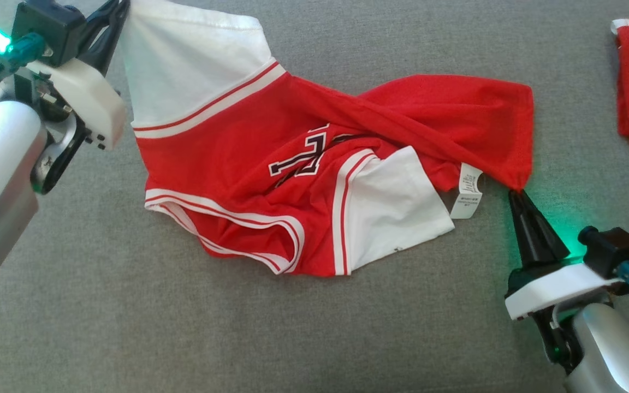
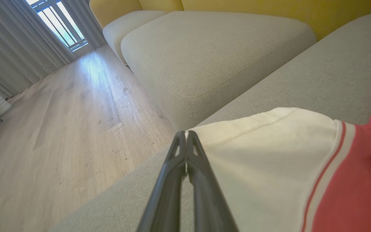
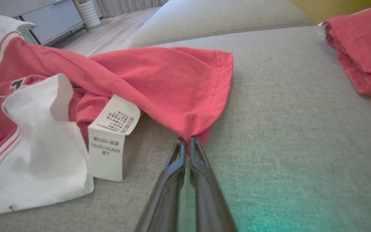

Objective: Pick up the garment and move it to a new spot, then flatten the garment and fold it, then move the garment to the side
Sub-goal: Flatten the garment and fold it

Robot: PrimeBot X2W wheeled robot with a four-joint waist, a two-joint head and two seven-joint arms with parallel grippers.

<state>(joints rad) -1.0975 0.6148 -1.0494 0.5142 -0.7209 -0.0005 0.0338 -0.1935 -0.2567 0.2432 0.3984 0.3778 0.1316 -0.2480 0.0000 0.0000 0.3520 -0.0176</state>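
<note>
Garment [image 1: 303, 164] rumpled on sofa [image 1: 347, 338], left pincer [image 1: 122, 10] clenched on white sleeve [image 1: 194, 60], right pincer [image 1: 515, 192] on red hem corner [image 1: 517, 177]; flattening, folding, side-move judged outstanding.

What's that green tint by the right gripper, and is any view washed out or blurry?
Head view: green glow on the cushion beside the right gripper, source hidden. Right wrist view: same green cast at the bottom; shirt sharp. Left wrist view: window blown out, glare on the floor.
</note>
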